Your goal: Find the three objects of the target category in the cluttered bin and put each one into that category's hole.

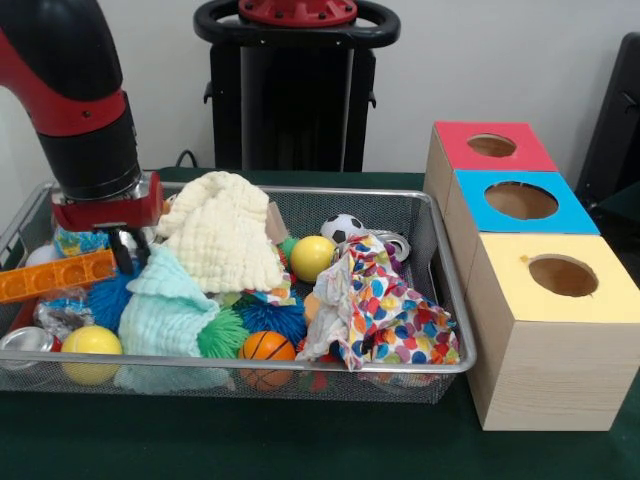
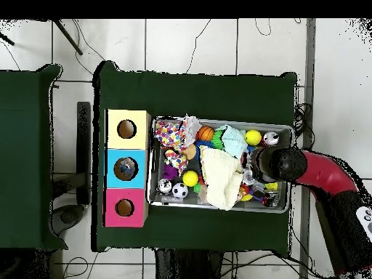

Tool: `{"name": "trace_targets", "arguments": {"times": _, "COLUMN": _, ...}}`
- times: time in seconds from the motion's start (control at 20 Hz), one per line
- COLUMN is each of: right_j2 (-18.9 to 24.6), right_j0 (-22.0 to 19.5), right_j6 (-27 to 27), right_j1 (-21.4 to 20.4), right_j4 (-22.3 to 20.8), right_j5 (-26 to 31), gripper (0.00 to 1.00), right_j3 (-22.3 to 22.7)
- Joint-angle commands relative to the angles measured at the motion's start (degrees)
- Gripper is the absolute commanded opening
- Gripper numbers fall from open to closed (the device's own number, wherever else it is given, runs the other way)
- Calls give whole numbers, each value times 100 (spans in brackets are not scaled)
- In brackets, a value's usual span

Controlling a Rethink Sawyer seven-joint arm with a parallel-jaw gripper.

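My gripper [image 1: 124, 248] is lowered into the left end of the wire bin [image 1: 350, 190], between an orange perforated block [image 1: 55, 277] and a cream cloth [image 1: 222, 235]. It hangs just above a mint cloth [image 1: 170, 305] and a blue spiky ball [image 1: 108, 298]. The bin also holds a yellow ball [image 1: 312, 257], a soccer ball [image 1: 343, 228], a small basketball [image 1: 266, 348], a second yellow ball [image 1: 91, 343] and a patterned cloth [image 1: 385, 310]. Overhead, the arm [image 2: 320, 174] covers the gripper at the bin's right end [image 2: 280, 207].
Three wooden boxes with round holes stand beside the bin: red top [image 1: 490, 146], blue top [image 1: 520, 200], yellow top [image 1: 560, 275]. Overhead they line up left of the bin, yellow [image 2: 126, 129], blue [image 2: 126, 168], red [image 2: 124, 208]. A green cloth covers the table [image 1: 300, 440].
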Motion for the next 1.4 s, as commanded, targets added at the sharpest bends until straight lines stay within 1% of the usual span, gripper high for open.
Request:
{"name": "trace_targets", "arguments": {"times": 0.05, "right_j2": 233, "right_j0": 45, "right_j6": -538, "right_j1": -66, "right_j4": -390, "right_j5": -541, "gripper": 100, "right_j3": 354}}
{"name": "trace_targets", "arguments": {"times": 0.25, "right_j2": 142, "right_j0": 107, "right_j6": -352, "right_j1": -126, "right_j4": -435, "right_j5": -680, "gripper": 100, "right_j3": 361}}
{"name": "trace_targets", "arguments": {"times": 0.45, "right_j2": 87, "right_j0": 146, "right_j6": -298, "right_j1": -133, "right_j4": -424, "right_j5": -707, "gripper": 100, "right_j3": 344}}
{"name": "trace_targets", "arguments": {"times": 0.65, "right_j2": 65, "right_j0": 154, "right_j6": -261, "right_j1": 15, "right_j4": -379, "right_j5": -751, "gripper": 100, "right_j3": 251}}
{"name": "trace_targets", "arguments": {"times": 0.8, "right_j2": -30, "right_j0": 142, "right_j6": -75, "right_j1": 140, "right_j4": -308, "right_j5": -792, "gripper": 100, "right_j3": 78}}
{"name": "trace_targets", "arguments": {"times": 0.85, "right_j2": -65, "right_j0": 156, "right_j6": 14, "right_j1": 145, "right_j4": -312, "right_j5": -884, "gripper": 100, "right_j3": 16}}
{"name": "trace_targets", "arguments": {"times": 1.0, "right_j2": -258, "right_j0": 282, "right_j6": 170, "right_j1": 117, "right_j4": -437, "right_j5": -1011, "gripper": 100, "right_j3": -223}}
{"name": "trace_targets", "arguments": {"times": 1.1, "right_j2": -351, "right_j0": 332, "right_j6": 195, "right_j1": 94, "right_j4": -518, "right_j5": -1125, "gripper": 100, "right_j3": -282}}
{"name": "trace_targets", "arguments": {"times": 1.2, "right_j2": -509, "right_j0": 444, "right_j6": 290, "right_j1": -4, "right_j4": -690, "right_j5": -1335, "gripper": 100, "right_j3": -335}}
{"name": "trace_targets", "arguments": {"times": 1.25, "right_j2": -575, "right_j0": 518, "right_j6": 258, "right_j1": -32, "right_j4": -784, "right_j5": -1330, "gripper": 100, "right_j3": -440}}
{"name": "trace_targets", "arguments": {"times": 1.4, "right_j2": -635, "right_j0": 568, "right_j6": 117, "right_j1": -61, "right_j4": -806, "right_j5": -1142, "gripper": 100, "right_j3": -698}}
